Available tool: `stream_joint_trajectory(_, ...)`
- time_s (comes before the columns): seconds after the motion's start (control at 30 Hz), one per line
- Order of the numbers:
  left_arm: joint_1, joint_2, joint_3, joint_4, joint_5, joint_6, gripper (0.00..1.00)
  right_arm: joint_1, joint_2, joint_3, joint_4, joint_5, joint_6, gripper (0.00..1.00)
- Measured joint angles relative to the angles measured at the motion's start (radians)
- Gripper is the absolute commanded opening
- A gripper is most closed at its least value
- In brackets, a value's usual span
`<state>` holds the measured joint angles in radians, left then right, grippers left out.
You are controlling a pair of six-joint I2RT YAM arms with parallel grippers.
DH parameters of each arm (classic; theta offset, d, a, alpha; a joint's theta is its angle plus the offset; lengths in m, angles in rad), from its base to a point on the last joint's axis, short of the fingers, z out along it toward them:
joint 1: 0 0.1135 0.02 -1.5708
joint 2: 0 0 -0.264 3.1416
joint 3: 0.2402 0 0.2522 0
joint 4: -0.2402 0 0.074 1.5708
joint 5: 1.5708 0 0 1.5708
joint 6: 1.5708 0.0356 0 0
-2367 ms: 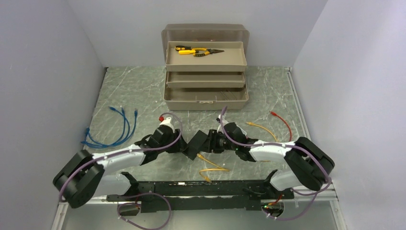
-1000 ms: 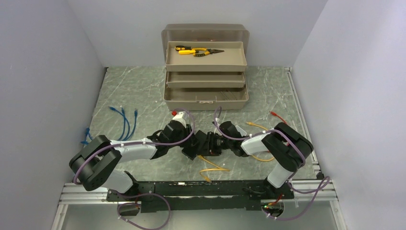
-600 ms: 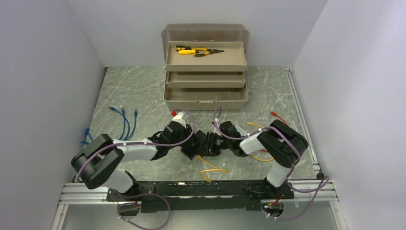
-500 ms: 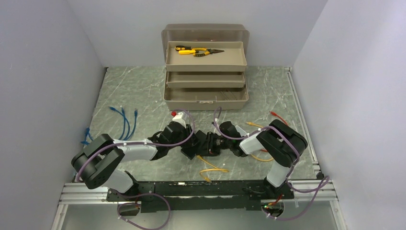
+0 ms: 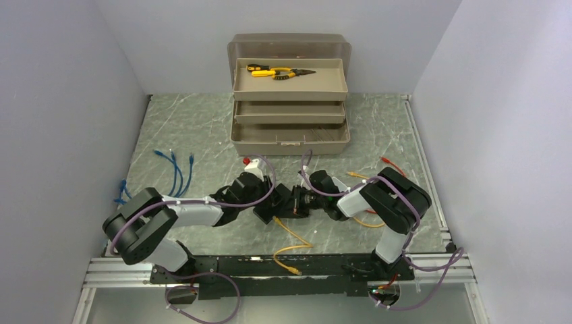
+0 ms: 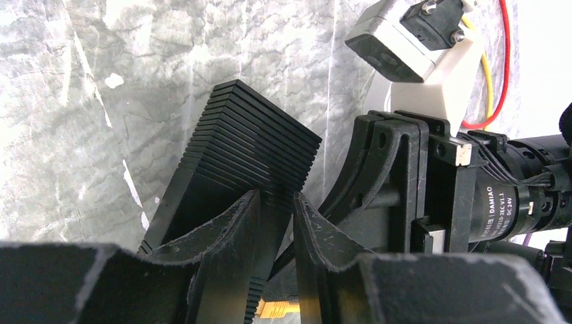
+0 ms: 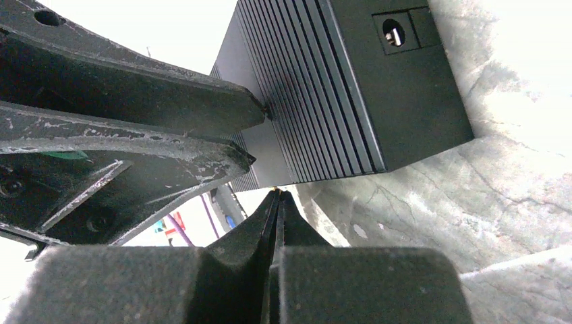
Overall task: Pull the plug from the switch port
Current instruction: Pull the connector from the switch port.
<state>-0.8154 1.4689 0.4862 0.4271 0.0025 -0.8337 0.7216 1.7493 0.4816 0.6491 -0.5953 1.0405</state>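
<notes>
The switch [image 5: 275,206] is a black ribbed box held tilted off the table between both grippers. My left gripper [image 5: 267,210] is partly open around its thin edge, as the left wrist view shows with the switch [image 6: 243,142] between the gripper's [image 6: 276,197] jaws. A yellow plug [image 6: 280,309] shows just under the switch. My right gripper [image 5: 293,204] is pressed shut right below the switch [image 7: 351,88], with only a yellow sliver at the tips of the gripper [image 7: 276,192]. The yellow cable [image 5: 294,233] trails from under the grippers to the front rail.
An open beige toolbox [image 5: 290,138] stands at the back with yellow-handled pliers [image 5: 273,71] in its top tray. Blue cables [image 5: 168,179] lie at the left. A red cable [image 5: 394,165] and another yellow cable [image 5: 357,177] lie at the right. The black front rail [image 5: 222,266] is near.
Both arms closed in on the switch at table centre. In the last half second the yellow cable sprang from a small coil to a long loop reaching the front rail.
</notes>
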Motion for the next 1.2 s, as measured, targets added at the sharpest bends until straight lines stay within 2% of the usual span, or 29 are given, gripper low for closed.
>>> stream_joint_trajectory(0.13,-0.003,-0.034,-0.011,-0.02,-0.005,0.0,0.4,0.0,0.0,0.0,-0.002,0.001,-0.002,0.0)
stream_joint_trajectory(0.2,-0.006,-0.075,-0.022,-0.063,-0.018,0.002,0.46,0.0,-0.007,0.0,-0.009,0.006,-0.01,0.0)
stream_joint_trajectory(0.23,-0.006,-0.1,-0.026,-0.091,-0.027,0.005,0.5,0.0,-0.013,0.0,-0.015,0.011,-0.016,0.03)
stream_joint_trajectory(0.3,-0.006,-0.16,-0.034,-0.159,-0.052,0.008,0.56,0.002,-0.024,0.0,-0.027,0.019,-0.031,0.23)
stream_joint_trajectory(0.37,-0.006,-0.225,-0.04,-0.22,-0.08,0.009,0.59,0.002,-0.034,-0.003,-0.042,0.027,-0.045,0.36)
stream_joint_trajectory(0.53,-0.007,-0.356,-0.04,-0.328,-0.154,0.021,0.59,0.001,-0.04,-0.007,-0.04,0.018,-0.061,0.46)
stream_joint_trajectory(0.63,-0.007,-0.352,-0.037,-0.382,-0.194,0.035,0.57,0.001,-0.04,-0.008,-0.025,0.011,-0.06,0.47)
stream_joint_trajectory(0.77,-0.007,-0.271,-0.037,-0.43,-0.228,0.057,0.54,0.001,-0.021,-0.017,0.025,0.002,-0.042,0.45)
stream_joint_trajectory(0.97,-0.007,-0.161,-0.007,-0.343,-0.225,0.053,0.51,0.004,-0.008,-0.046,0.089,0.007,-0.016,0.4)
stream_joint_trajectory(1.2,-0.007,-0.112,-0.019,-0.234,-0.204,0.021,0.5,0.012,-0.008,-0.114,0.195,0.046,0.025,0.37)
